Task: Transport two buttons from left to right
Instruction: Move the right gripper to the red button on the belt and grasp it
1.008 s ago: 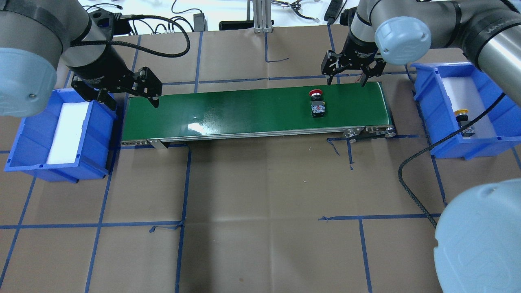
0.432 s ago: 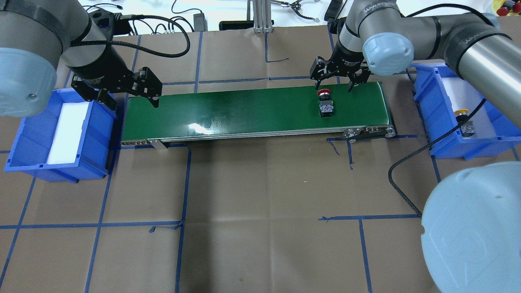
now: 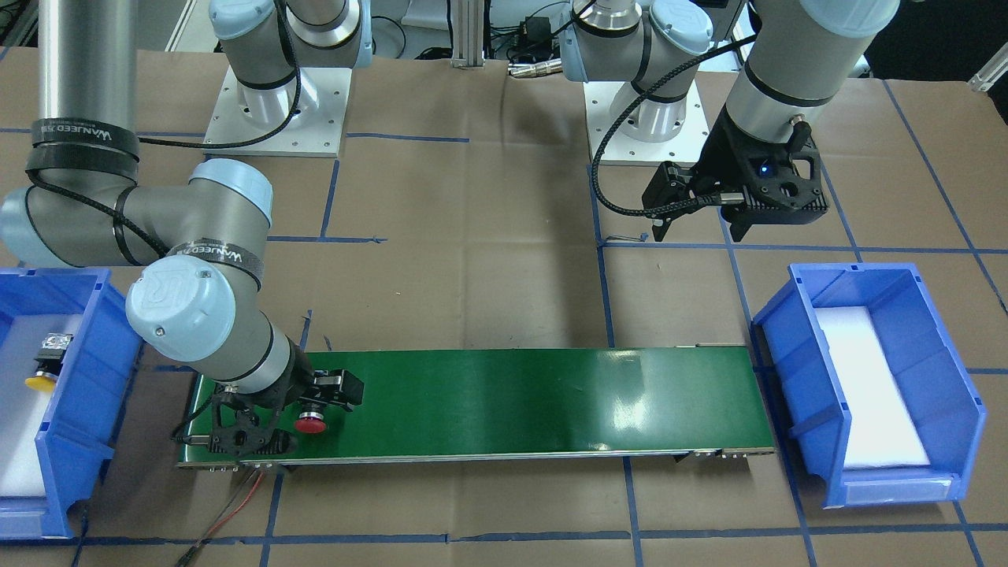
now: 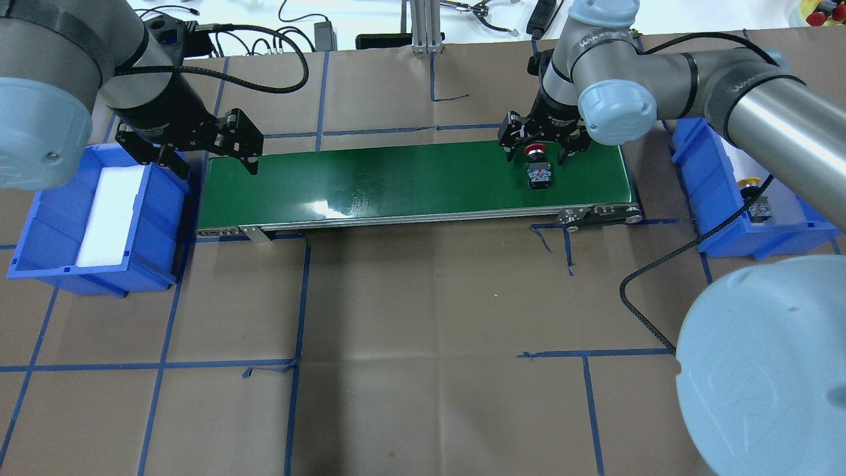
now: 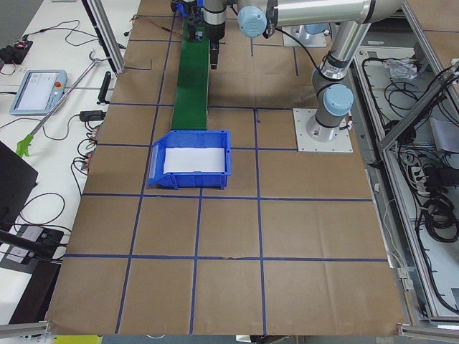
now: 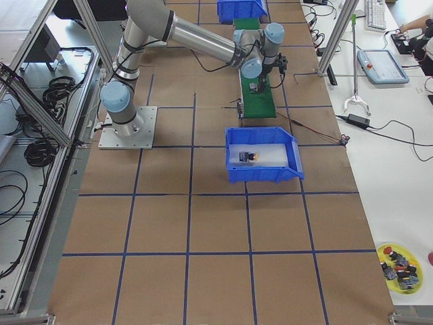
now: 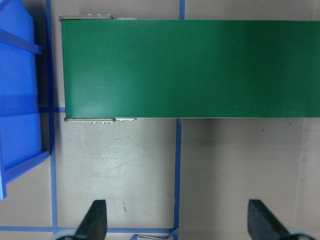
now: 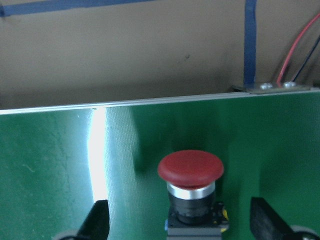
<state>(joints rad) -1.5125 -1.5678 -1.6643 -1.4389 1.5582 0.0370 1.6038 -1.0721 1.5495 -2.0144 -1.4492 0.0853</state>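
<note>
The right gripper (image 4: 537, 156) is spread open above the right end of a green conveyor belt (image 4: 396, 178). Its two black fingers stand either side of the red button (image 8: 190, 167) and touch nothing. The button appears to lie on its side on the belt, with its cap pointing toward the far edge. It has a smooth, glossy red mushroom cap, then a bright metal ring, a black collar and a grey square block. The yellow button (image 3: 41, 381) already rests on the white pad inside the right blue bin (image 3: 88, 370), just beyond the belt's right end. By that reckoning half the job is done, and the step in hand is picking up the second button. The next move probably calls for the gripper to sink lower and close squarely across the collar or block. The rounded cap looks slippery and would likely squirt free. After that comes a lift and a short carry to the right bin. The belt is flat and shiny, with a streak of glare on it. At its other end the left gripper (image 7: 178, 222) hangs open and empty beside the left blue bin (image 4: 46, 218). That bin holds only a white foam pad (image 4: 109, 215). Both bins are hard moulded plastic with sloped walls. The table (image 4: 423, 317) is covered in brown paper marked with a grid of blue tape.
</note>
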